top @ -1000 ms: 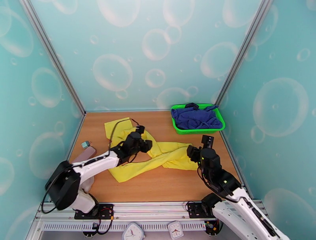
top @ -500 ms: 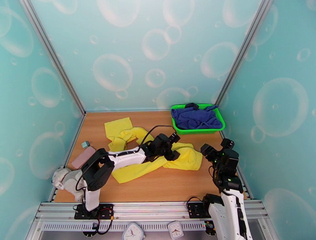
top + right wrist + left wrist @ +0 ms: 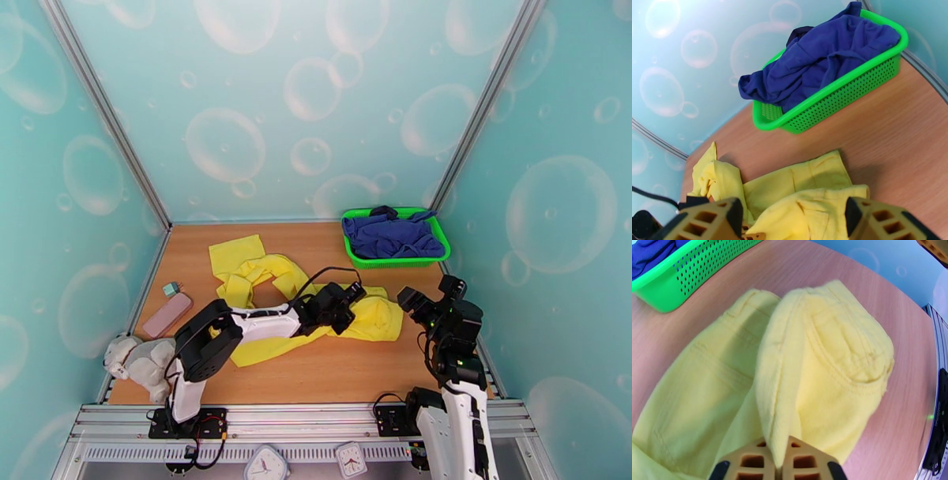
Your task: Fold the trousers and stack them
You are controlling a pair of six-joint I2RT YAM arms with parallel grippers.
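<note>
The trousers (image 3: 829,358) are soft matt cloth, the basket (image 3: 837,98) glossy perforated plastic, the table (image 3: 332,371) smooth wood-grain.

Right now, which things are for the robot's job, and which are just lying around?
For the job: trousers, pinched in the shut left gripper; open right gripper nearby.
Lying about: green basket, dark blue garment in it, pink case, small teal object, grey-white plush toy.
</note>
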